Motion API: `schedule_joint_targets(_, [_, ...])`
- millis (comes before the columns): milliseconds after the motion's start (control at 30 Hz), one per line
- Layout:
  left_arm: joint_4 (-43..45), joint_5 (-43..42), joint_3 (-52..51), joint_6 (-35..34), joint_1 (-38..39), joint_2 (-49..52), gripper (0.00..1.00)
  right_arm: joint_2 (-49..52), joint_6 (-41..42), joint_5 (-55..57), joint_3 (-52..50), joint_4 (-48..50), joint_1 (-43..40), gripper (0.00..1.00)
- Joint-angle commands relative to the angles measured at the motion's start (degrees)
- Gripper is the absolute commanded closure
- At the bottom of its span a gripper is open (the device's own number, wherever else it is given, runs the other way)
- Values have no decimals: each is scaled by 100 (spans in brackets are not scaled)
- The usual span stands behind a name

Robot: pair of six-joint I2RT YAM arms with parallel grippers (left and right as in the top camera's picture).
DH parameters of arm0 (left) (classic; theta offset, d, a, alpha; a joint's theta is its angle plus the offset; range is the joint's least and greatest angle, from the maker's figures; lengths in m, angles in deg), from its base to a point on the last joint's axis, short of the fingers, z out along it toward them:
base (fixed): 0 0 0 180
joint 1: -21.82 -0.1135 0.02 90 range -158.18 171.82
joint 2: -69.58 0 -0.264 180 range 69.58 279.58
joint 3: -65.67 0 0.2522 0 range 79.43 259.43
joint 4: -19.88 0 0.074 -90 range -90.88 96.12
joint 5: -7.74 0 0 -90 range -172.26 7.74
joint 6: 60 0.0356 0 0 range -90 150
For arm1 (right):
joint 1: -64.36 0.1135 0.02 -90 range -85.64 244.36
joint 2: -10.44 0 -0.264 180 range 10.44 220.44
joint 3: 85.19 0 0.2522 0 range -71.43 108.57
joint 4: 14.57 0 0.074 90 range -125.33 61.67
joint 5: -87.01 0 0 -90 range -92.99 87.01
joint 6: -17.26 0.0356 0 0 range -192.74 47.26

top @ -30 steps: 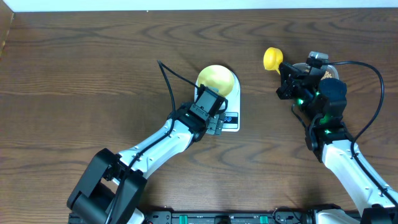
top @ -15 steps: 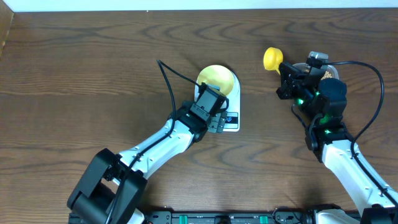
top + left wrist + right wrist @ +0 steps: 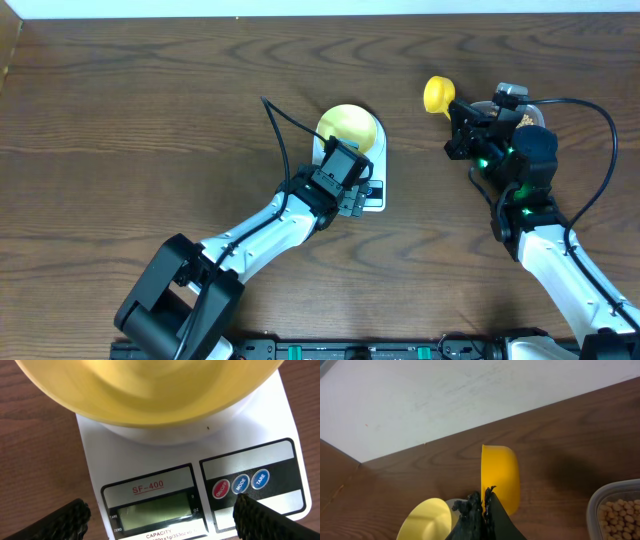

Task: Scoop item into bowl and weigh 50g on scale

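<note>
The pale yellow-green bowl [image 3: 348,127] [image 3: 150,390] stands on the white scale [image 3: 374,197] [image 3: 150,462]. The scale's grey screen [image 3: 152,512] shows no digits. My left gripper [image 3: 352,192] [image 3: 162,519] hovers open over the scale's front. Its right fingertip [image 3: 252,512] is just below the blue MODE button [image 3: 241,484]. My right gripper [image 3: 458,120] [image 3: 484,499] is shut on the handle of the yellow scoop [image 3: 437,94] [image 3: 500,477], held above the table. The beige beans [image 3: 620,515] lie in a clear tub [image 3: 594,505] to the right.
The tub [image 3: 532,108] is largely hidden under my right arm in the overhead view. A black cable [image 3: 272,130] loops from the left arm over the table, left of the bowl. The table's far edge meets a white wall [image 3: 445,395].
My left gripper has edged slightly to the right over the scale's front, and its cable shifted with it. The right arm and the scoop have not moved.
</note>
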Motion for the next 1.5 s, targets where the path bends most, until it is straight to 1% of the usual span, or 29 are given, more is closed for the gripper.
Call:
schedule_joint_targets(0, [33, 190, -50, -48, 2, 164, 7, 17, 44, -37, 79, 15, -33, 99])
schedule_joint_targets(767, [219, 186, -48, -48, 2, 195, 7, 17, 46, -59, 79, 15, -31, 99])
schedule_joint_targets(1467, [203, 186, -50, -46, 2, 212, 7, 17, 46, -122, 79, 15, -31, 99])
